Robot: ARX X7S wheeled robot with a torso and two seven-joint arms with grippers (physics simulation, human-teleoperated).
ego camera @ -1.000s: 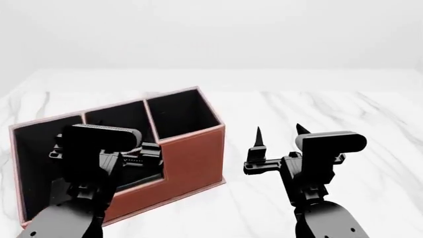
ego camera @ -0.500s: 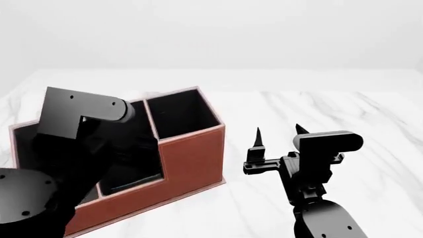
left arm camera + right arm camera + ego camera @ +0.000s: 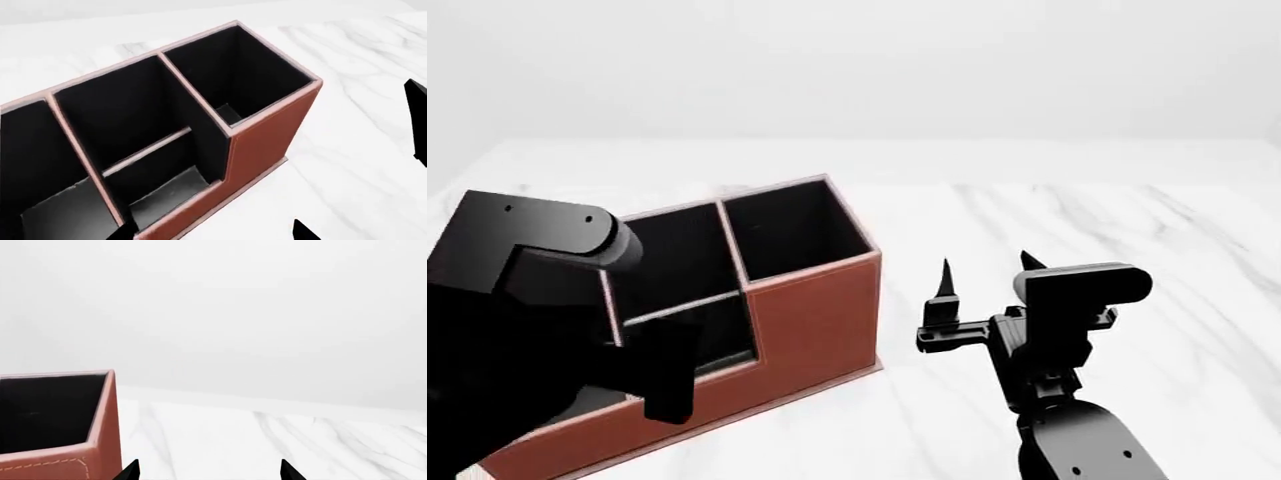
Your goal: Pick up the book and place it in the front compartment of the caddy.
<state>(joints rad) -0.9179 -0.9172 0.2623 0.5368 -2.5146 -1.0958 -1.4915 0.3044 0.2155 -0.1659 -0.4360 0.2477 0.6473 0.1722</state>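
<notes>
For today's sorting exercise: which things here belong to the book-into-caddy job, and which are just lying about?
Belong to the job:
caddy
front compartment
left gripper, open
right gripper, open
The book cannot be made out in these views.

Just lying about:
nothing; only the marble table under it all

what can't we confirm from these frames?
- Book: not identifiable in any view.
- Left gripper: only fingertips at the frame edge.
- Caddy left end: behind the arm.
</notes>
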